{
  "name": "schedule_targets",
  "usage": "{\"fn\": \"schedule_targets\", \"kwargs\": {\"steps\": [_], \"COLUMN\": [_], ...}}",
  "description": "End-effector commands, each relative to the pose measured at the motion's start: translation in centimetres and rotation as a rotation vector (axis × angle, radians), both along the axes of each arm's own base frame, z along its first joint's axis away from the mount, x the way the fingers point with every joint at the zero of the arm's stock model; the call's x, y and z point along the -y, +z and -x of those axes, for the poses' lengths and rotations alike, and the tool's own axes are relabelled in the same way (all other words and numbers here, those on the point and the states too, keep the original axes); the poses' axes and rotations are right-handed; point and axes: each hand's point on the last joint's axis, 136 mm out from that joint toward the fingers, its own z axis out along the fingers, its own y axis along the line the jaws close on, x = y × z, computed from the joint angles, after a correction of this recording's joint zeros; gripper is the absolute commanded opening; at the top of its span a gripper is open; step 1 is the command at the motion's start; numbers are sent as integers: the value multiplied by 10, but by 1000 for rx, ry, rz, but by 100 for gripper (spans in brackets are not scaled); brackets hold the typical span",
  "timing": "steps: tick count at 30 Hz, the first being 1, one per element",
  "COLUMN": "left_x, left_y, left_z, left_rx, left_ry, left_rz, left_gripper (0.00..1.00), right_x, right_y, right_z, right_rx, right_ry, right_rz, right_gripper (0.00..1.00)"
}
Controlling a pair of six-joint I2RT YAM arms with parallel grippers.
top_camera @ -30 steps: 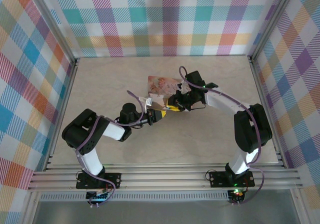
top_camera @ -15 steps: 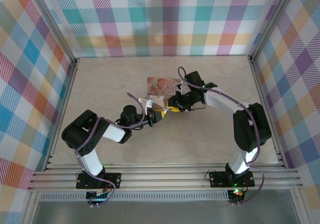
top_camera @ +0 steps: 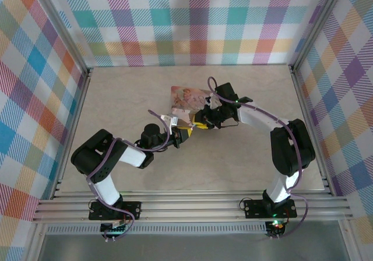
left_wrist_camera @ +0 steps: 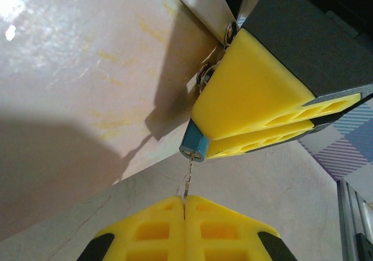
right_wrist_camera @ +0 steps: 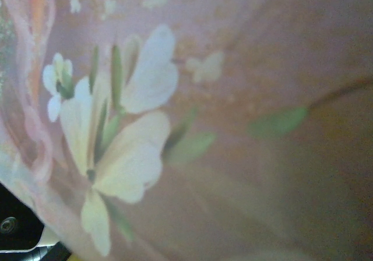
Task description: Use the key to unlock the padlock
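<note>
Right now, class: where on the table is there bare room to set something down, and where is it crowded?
Bare: the far strip between the pink tin and the back wall; the near middle between the left arm and right arm. Crowded: the centre, where tin, padlock and both jaws meet.

Left fingers [left_wrist_camera: 154,226] pinch a thin key [left_wrist_camera: 186,185] touching the padlock [left_wrist_camera: 193,145] between right fingers [left_wrist_camera: 250,98].

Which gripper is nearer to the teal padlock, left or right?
Right. The right gripper clamps the padlock between its yellow fingers. The left gripper is apart from it, shut on the thin key that reaches the padlock's end.
</note>
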Motion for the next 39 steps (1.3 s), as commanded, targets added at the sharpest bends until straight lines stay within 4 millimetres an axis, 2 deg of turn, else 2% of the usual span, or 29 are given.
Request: {"fn": "schedule_targets", "kwargs": {"steps": [1, 11, 18, 22, 29, 34, 39], "left_x": [12, 16, 21, 10, 22, 24, 27], "left_y": [89, 87, 93, 98, 114, 104, 78], "left_z": [-6, 5, -4, -19, -13, -17, -19], "left_rx": [252, 347, 260, 183, 164, 156, 218], "left_ry": [-6, 37, 9, -9, -169, -159, -67], "left_rz": [172, 25, 122, 248, 289, 271, 174], "left_gripper": [0, 0, 0, 0, 0, 0, 0], "right_x": [-21, -17, -21, -20, -12, -14, -22], "right_y": [-8, -16, -12, -11, -21, -18, -11], "right_z": [68, 68, 68, 72, 78, 78, 81], "right_rx": [-248, -279, -262, -249, -246, -234, -253], "right_ry": [161, 123, 140, 164, 193, 209, 233], "right_rz": [-71, -39, -66, -68, -17, -32, -90], "right_gripper": [0, 0, 0, 0, 0, 0, 0]}}
